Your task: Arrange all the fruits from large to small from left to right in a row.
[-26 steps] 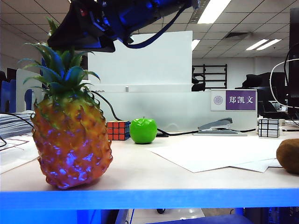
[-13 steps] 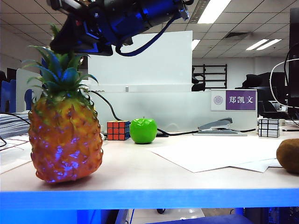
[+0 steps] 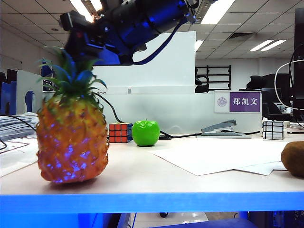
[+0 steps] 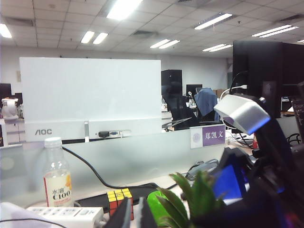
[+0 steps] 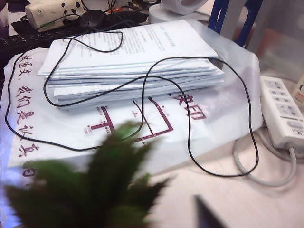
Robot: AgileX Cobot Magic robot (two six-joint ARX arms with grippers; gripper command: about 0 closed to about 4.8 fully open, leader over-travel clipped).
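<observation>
In the exterior view, the pineapple (image 3: 72, 142) stands on the table (image 3: 142, 175), near and to the left. It leans a little. The right pincer (image 3: 88, 50) hangs in among the tops of its green leaves, at the end of a dark arm that reaches across from the right. The leaves hide the tips, so I cannot tell if the pincer is open or closed, or if it touches them. The green apple (image 3: 146, 133) sits far back, near the middle. A coloured cube (image 3: 120, 132) is just beside it on the left. The brown kiwi (image 3: 293, 159) lies at the right edge, well apart from the other fruits. White paper sheets (image 3: 213, 156) lie between the apple and the kiwi. A stapler (image 3: 221, 128) and a silver cube (image 3: 273, 129) sit far back on the right.

In the left wrist view, the left pincer (image 4: 134, 217) shows only two dark tips, close side by side. I cannot tell if it is shut. It holds nothing. Past it are the coloured cube, the apple and the pineapple's leaves. A drink bottle (image 4: 57, 175) stands to one side.

In the right wrist view, the blurry green leaves are very close. One dark fingertip (image 5: 209, 216) shows beside them. Further off lie a stack of papers (image 5: 133, 52), a black cable (image 5: 190, 118) and a white power strip (image 5: 282, 114).
</observation>
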